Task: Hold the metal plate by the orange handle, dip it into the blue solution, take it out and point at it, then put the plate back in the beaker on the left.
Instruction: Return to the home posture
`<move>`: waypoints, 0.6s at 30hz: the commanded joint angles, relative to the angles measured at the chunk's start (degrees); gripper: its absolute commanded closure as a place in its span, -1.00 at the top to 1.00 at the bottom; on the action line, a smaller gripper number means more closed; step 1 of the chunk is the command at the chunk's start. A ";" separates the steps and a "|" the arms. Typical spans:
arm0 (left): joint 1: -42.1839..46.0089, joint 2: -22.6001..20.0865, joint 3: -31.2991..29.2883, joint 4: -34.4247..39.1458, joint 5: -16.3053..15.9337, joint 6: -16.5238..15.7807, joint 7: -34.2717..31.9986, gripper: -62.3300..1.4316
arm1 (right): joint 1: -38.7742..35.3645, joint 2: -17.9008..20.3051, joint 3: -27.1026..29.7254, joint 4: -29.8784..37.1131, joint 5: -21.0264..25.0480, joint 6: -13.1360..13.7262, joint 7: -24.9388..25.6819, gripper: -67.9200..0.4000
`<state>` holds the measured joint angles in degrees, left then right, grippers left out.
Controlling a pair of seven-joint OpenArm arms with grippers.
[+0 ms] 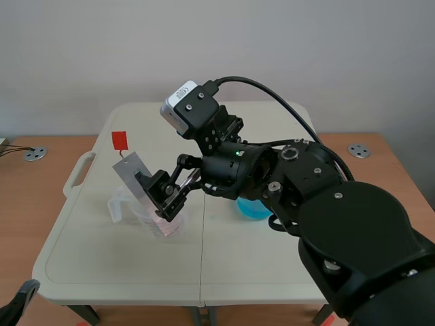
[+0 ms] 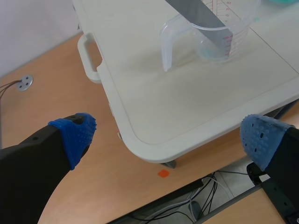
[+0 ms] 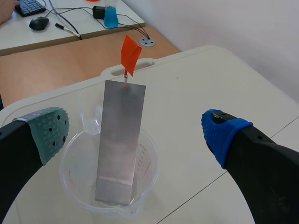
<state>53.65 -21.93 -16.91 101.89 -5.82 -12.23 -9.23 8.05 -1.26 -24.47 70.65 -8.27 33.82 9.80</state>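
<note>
Table [image 1: 102, 265] first: your left gripper [image 2: 168, 136] hangs low off its near-left corner, jaws wide apart and holding nothing. It's out of play, low risk.

Right arm [image 1: 353, 231] is the bigger worry. It reaches across the middle and its bulk covers most of the blue solution [image 1: 253, 209], so you'd be judging any dip half blind from the scene view.

Beaker [image 3: 70, 182] on the left looks like light clear plastic, so a sideways knock would likely tip it.

Plate [image 3: 119, 140] stands in the beaker, leaning on the rim with its top end well out. Right gripper [image 3: 134, 134] sits over the beaker, fingers fully spread either side of the plate and gripping nothing. Close here and you pinch bare metal, not the handle, and you may lever the beaker over.

Orange handle [image 3: 130, 53] is a small flag on a thin wire above the plate's top edge. It's easy to miss or crush, and the plate could swing from it.

Can't tell from these views whether the plate has been dipped yet.
</note>
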 commanded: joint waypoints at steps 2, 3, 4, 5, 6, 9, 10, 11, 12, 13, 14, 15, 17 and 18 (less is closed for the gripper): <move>0.44 0.00 0.09 0.39 -0.42 -0.59 -1.29 1.00 | 1.31 1.16 0.20 0.66 4.00 0.00 0.83 0.77; 0.44 0.00 0.09 0.39 -0.42 -0.59 -1.29 1.00 | 1.31 1.60 0.20 0.70 5.27 0.00 1.05 0.84; 0.44 0.00 0.09 0.39 -0.42 -0.57 -1.33 1.00 | 1.31 2.08 0.20 0.92 6.34 0.00 1.14 0.91; 0.44 0.00 0.09 0.39 -0.42 -0.57 -1.38 1.00 | 1.31 2.62 0.20 1.09 7.26 -0.02 1.14 0.96; 0.44 0.00 0.09 0.39 -0.42 -0.57 -1.62 1.00 | 1.29 3.23 0.20 1.27 8.11 -0.02 1.07 0.96; 0.24 -0.02 0.09 0.48 -0.42 -0.59 -4.20 1.00 | 0.76 5.55 0.20 2.05 10.43 -0.46 1.03 0.96; -0.15 -0.02 0.09 0.61 -0.44 -0.57 -5.09 1.00 | 0.39 6.47 0.24 2.60 10.91 -0.66 1.03 0.96; -0.74 -0.02 0.09 0.83 -0.42 -0.57 -5.31 1.00 | -0.15 7.37 0.48 3.30 11.63 -1.14 0.66 0.96; -1.49 -0.04 0.09 1.16 -0.39 -0.61 -5.20 1.00 | -0.83 8.24 0.96 4.11 12.17 -1.70 0.59 0.96; -2.16 -0.04 0.09 1.62 -0.37 -0.63 -4.96 1.00 | -1.68 9.16 1.64 5.01 12.72 -2.23 0.61 0.96; -2.75 -0.04 0.09 2.16 -0.35 -0.83 -4.55 1.00 | -2.62 10.14 2.45 6.01 13.14 -2.67 0.66 0.95; -3.30 -0.07 0.09 2.82 -0.35 -1.18 -4.13 1.00 | -3.65 11.15 3.37 7.17 13.53 -2.82 0.66 0.95; -4.07 -0.28 0.11 4.20 -0.33 -1.51 -3.50 1.00 | -5.88 13.05 5.53 9.70 14.60 -2.99 0.63 0.95; -4.33 -0.68 0.13 4.92 -0.33 -1.73 -3.06 1.00 | -7.06 13.94 6.75 11.10 15.02 -2.99 0.55 0.95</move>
<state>49.23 -22.17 -16.91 104.86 -5.82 -13.72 -12.01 1.13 11.81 -18.74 79.75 5.78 30.87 9.63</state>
